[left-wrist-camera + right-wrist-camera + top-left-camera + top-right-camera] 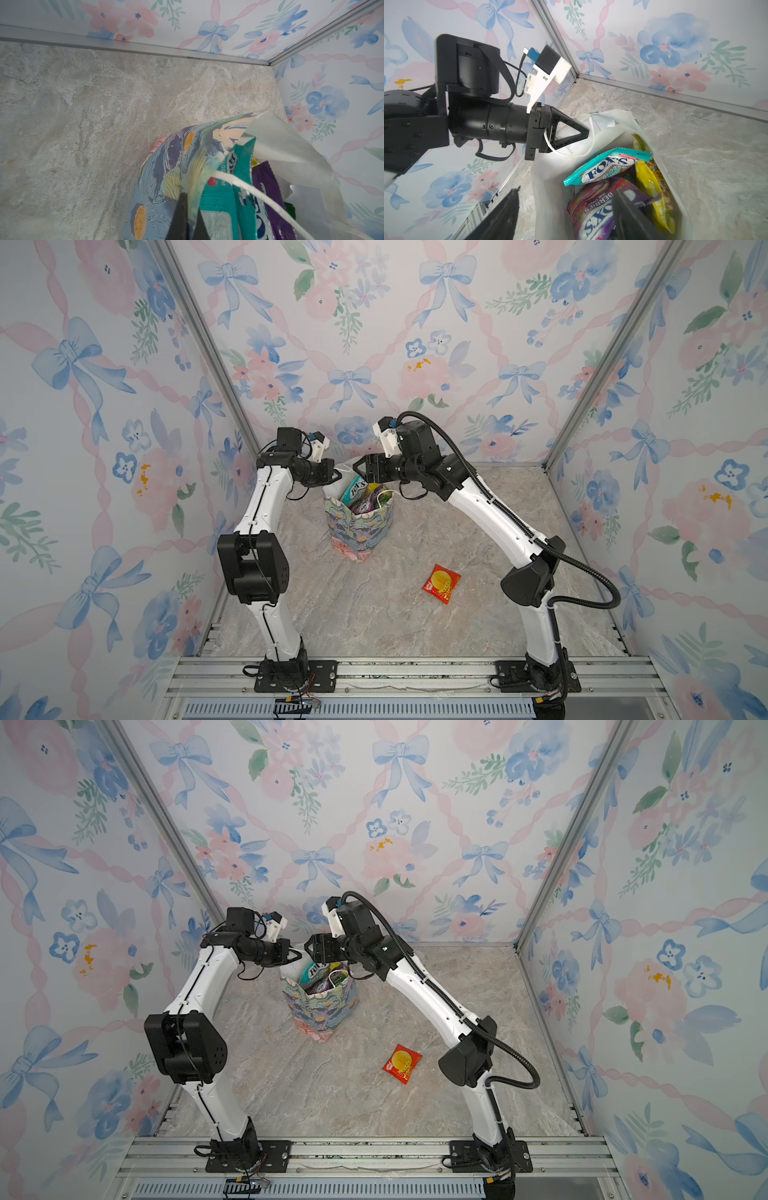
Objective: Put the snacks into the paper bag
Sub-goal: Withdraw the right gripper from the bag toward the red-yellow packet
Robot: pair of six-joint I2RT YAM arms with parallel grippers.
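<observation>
The snacks are in 2 places. Read a top view as a clock dial laid on the table (374,614), with 6 o'clock at the arm bases. 1 red packet (441,584) lies flat at about 4 o'clock from the centre, alone and well apart from both grippers.

Farther back, a little toward 10 o'clock from the centre, the paper bag (357,531) stands with its mouth open. The red packet is at about 4 o'clock from it. The right wrist view shows 3 packets inside the bag. A teal packet (604,166) printed "FOX'S" lies on top, a purple packet (591,207) is under it, and a yellow packet (645,176) stands along the bag wall.

The left gripper (337,475) meets the bag's rim from 9 o'clock. Its jaws are together and pinch the paper of the rim. A white cord handle (571,154) hangs in a loop just beside its fingers.

The right gripper (566,190) hangs over the mouth from 3 o'clock. Its jaws are wide apart and grip nothing; 1 finger is above the packets and the other is outside the bag wall.

Behind all of this is the flowered back wall (374,364).
</observation>
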